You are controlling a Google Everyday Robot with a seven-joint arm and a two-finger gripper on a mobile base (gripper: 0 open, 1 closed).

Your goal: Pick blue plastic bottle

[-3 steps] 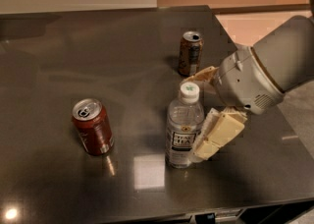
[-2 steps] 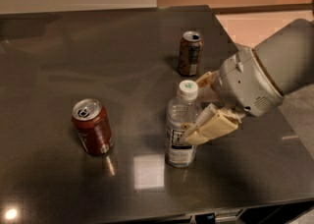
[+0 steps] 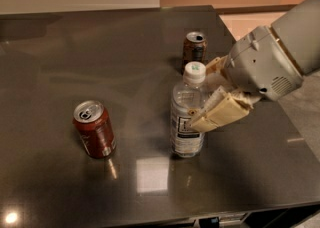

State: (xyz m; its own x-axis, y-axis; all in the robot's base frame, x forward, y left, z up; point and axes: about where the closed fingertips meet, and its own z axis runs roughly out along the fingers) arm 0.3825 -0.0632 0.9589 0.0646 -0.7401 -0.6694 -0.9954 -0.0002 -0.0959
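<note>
Gripper [image 3: 199, 93] is at the bottle's [image 3: 184, 103] right side, fingers clamped across it; bottle upright just off the table [image 3: 125, 72], brown can [image 3: 194, 47] just behind.

**One bottle, two cans, one gripper**

There is one bottle [image 3: 186, 103], clear plastic with a white cap. Cans number two: one red can [image 3: 95, 129] at the left front and one brown can [image 3: 194, 48] at the back, just behind the bottle. That makes three containers in all, and one table [image 3: 60, 47] carries the cans. One gripper [image 3: 202, 94] is in view, at the bottle's right side, on the end of the single arm [image 3: 285, 47].
</note>
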